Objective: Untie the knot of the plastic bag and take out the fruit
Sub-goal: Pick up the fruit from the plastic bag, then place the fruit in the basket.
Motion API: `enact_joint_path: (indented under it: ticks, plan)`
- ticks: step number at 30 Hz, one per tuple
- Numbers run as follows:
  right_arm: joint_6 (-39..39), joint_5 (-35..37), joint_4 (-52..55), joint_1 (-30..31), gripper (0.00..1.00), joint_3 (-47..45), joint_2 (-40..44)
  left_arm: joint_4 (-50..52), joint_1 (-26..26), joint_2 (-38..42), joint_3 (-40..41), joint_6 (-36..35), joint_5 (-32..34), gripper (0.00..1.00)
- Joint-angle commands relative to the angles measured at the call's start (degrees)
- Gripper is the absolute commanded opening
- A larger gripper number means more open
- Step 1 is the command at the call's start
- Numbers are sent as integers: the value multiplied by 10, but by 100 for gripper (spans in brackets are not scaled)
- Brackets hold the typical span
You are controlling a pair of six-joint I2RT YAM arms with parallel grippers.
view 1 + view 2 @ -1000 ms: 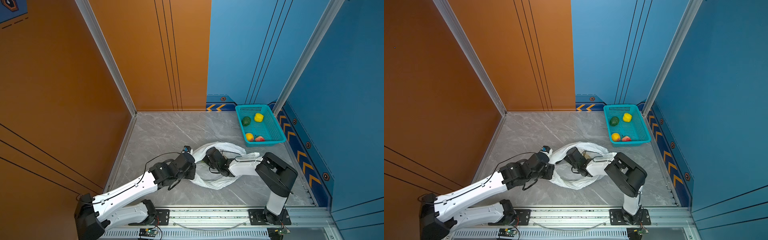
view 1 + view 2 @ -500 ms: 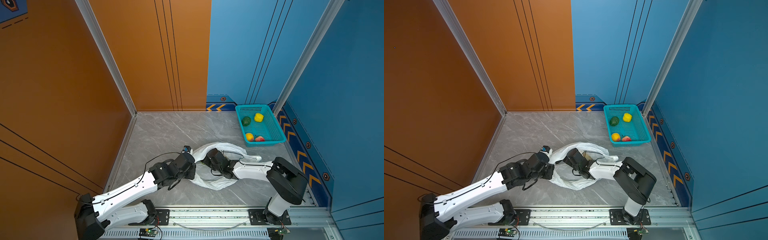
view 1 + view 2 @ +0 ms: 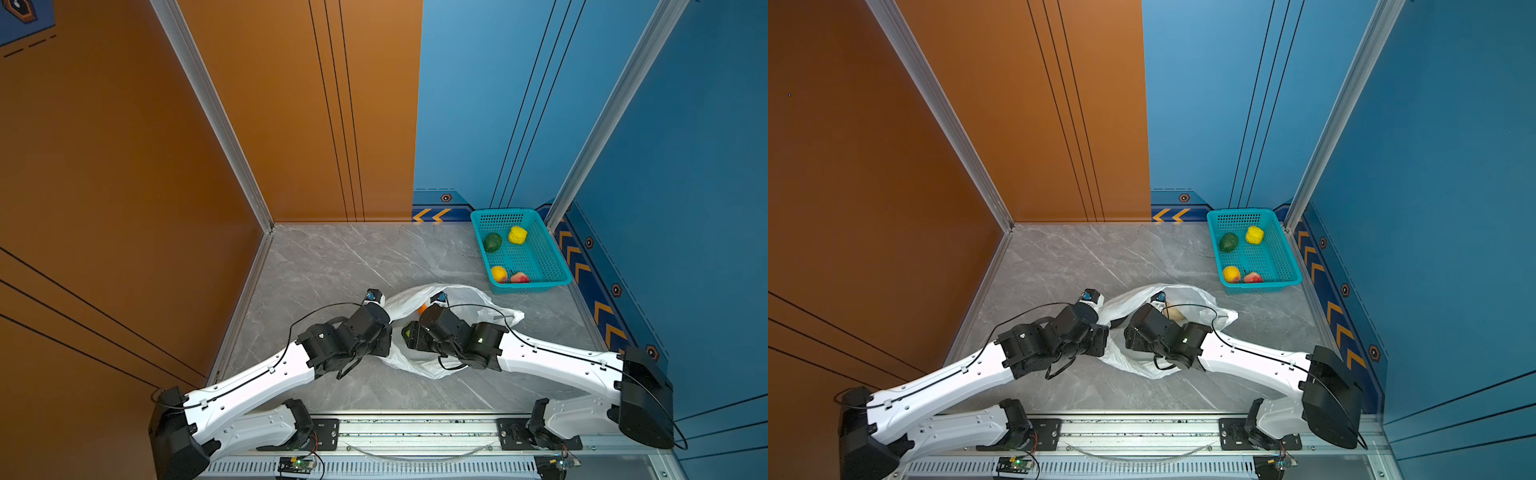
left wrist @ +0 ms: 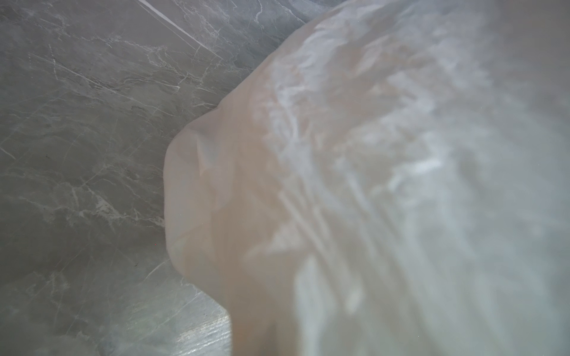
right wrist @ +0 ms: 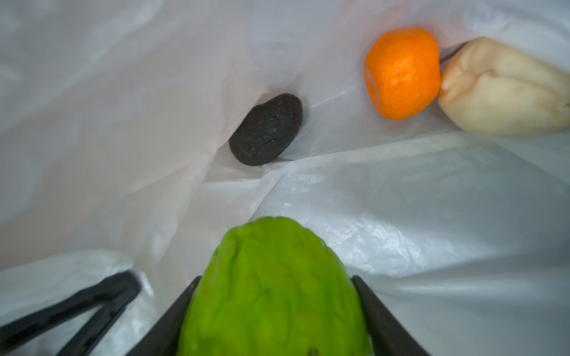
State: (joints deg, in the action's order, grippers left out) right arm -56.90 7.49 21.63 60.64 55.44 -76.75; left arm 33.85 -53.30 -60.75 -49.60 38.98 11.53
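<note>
The white plastic bag lies open on the grey floor between my two arms. My left gripper is at the bag's left rim, shut on its film. That film drapes over the left wrist view and hides the jaws. My right gripper reaches inside the bag, shut on a bright green fruit held between both black fingers. Deeper in the bag lie a near-black fruit, an orange one and a cream one. The knot is out of view.
A teal basket stands in the far right corner. It holds a dark green fruit, a yellow one, a yellow-orange one and a red one. Orange and blue walls close in the floor.
My right arm's elbow has swung out to the right and dropped low, while its gripper stays in the bag. The left arm has not moved.
</note>
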Motion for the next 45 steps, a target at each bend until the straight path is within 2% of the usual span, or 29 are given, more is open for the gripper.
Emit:
enact_joint_path:
  ticks: [1, 9, 15, 19, 26, 34, 39, 45]
  plan:
    - [53, 18, 127, 10, 60, 52, 36, -4, 1, -4, -17, -7, 14, 0]
    - [77, 3, 203, -13, 59, 109, 90, -4, 3, -4, -19, -10, 14, 0]
    - [121, -27, 238, -88, 58, 171, 110, -4, 4, -4, -17, -10, 12, 0]
    - [150, -64, 242, -167, 58, 200, 120, -4, 4, -5, -18, -10, 11, 0]
    - [209, -127, 224, -354, 58, 219, 117, -7, 4, -9, -16, -8, 9, 0]
    - [251, -166, 143, -543, 58, 192, 63, -10, 5, -9, -16, -7, 8, 0]
    - [267, -168, 90, -608, 59, 187, -3, -9, 4, -9, -17, -9, 6, 0]
    - [289, -163, 52, -656, 59, 210, -116, -10, 4, -9, -17, -8, 6, 0]
